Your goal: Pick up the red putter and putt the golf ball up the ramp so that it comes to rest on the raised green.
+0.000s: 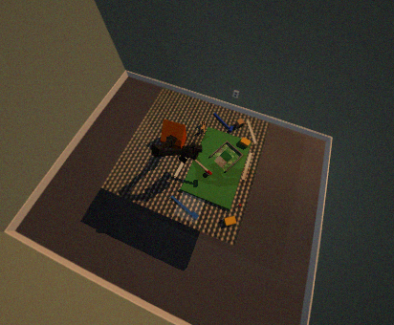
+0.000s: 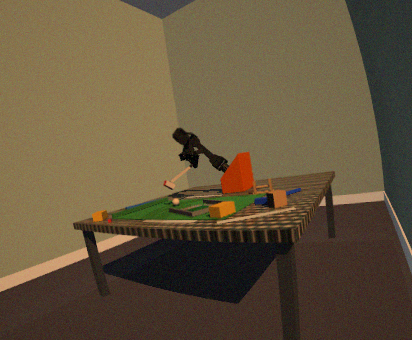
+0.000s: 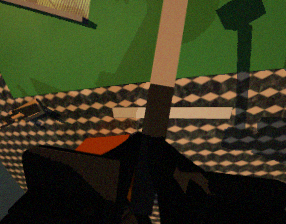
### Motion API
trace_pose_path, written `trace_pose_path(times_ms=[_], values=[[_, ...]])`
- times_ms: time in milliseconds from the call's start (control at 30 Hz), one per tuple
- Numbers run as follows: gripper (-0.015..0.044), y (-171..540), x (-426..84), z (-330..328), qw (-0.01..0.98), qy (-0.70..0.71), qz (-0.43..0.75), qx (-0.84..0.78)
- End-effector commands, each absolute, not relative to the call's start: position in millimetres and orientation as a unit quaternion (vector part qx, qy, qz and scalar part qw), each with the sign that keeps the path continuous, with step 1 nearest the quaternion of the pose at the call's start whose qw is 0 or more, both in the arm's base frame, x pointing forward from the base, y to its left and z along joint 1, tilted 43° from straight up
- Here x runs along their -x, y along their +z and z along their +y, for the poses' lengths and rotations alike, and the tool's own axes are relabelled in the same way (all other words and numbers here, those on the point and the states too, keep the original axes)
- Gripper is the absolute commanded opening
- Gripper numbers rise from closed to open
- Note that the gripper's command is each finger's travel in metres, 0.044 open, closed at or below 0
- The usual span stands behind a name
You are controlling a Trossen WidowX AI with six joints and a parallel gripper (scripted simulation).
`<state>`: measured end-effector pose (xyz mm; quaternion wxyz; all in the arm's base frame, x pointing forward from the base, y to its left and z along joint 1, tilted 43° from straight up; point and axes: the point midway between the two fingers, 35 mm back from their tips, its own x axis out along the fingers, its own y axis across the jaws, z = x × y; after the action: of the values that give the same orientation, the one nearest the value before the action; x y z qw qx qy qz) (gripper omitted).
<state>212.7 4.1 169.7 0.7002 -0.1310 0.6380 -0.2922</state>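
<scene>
My gripper (image 1: 190, 157) (image 2: 192, 164) (image 3: 147, 138) is shut on the dark grip of the red putter and holds it above the green mat (image 1: 215, 193) (image 2: 130, 214) (image 3: 119, 30). The putter's pale shaft (image 1: 202, 165) (image 2: 182, 174) (image 3: 169, 45) slopes down to its red head (image 1: 209, 173) (image 2: 168, 184), raised in the air; the head is outside the wrist view. The pale golf ball (image 2: 175, 201) rests on the mat. It is hard to make out in the top view, close to the head. The raised green (image 1: 227, 156) stands within low dark walls, with the pale ramp (image 1: 221, 162) on its near side.
A large orange block (image 1: 174, 131) (image 2: 239, 176) stands beside the arm. A wooden rack (image 1: 203, 127) (image 2: 263, 188) is near it. Blue putters (image 1: 223, 122) (image 1: 185, 206) lie on opposite sides of the mat. Yellow blocks (image 1: 245, 142) (image 1: 230, 221) and pale strips (image 1: 251, 131) (image 1: 247, 166) (image 3: 204, 112) lie around.
</scene>
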Motion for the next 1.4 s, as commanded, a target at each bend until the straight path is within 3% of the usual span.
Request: trace_pose_path(times_ms=[0,467,1367], values=[[0.0,175,-211,1,0.704,-0.309,0.629,0.116],[0.0,146,-220,-25,0.66,-0.375,0.645,0.084],[0.0,125,-223,-44,0.659,-0.377,0.646,0.08]])
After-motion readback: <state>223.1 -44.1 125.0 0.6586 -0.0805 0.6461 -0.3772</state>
